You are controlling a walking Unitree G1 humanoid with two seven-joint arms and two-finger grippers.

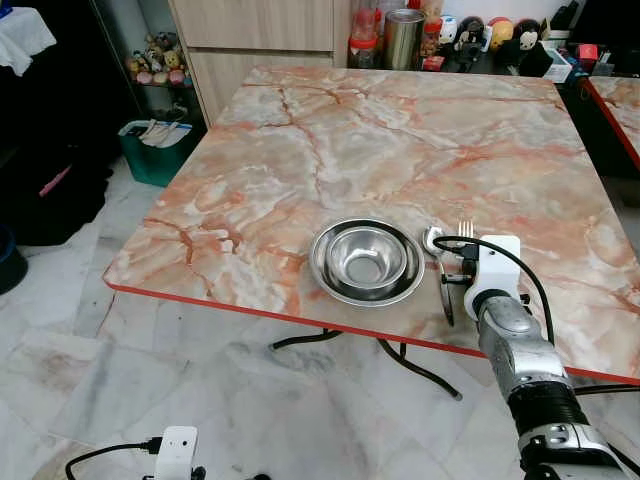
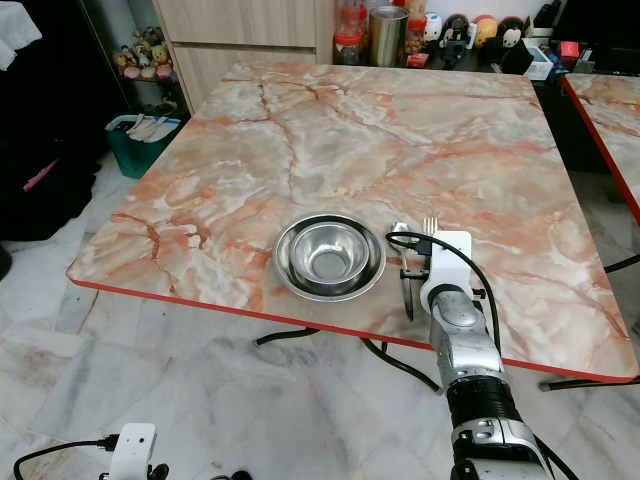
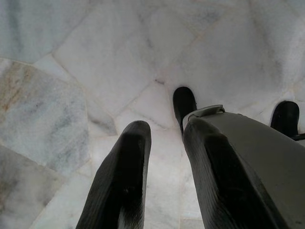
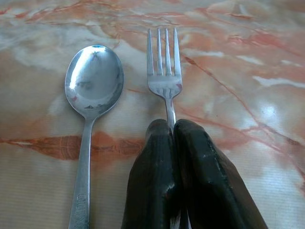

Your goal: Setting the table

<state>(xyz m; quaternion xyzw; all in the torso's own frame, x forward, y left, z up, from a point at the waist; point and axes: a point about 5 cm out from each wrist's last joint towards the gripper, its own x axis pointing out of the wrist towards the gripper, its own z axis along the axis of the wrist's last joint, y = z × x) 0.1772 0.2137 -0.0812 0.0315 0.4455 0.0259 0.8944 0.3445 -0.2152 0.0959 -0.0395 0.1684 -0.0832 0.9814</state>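
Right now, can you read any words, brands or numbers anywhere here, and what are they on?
spoon handle: stamped marking, too blurred to read.
jars and tin at the table's far edge: labels too small to read.
boxes by the figurines: print too small to read.
fork, held in the right gripper: no marking visible.
steel bowl: no marking visible.

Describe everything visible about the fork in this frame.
The fork is shiny silver metal with four straight tines and a slim neck. It lies flat on the marble-patterned table, tines pointing away from the robot, just right of the spoon, roughly parallel to it and apart from it. Both lie right of the steel bowl. The right gripper is closed on its handle, the black fingers covering everything below the neck.
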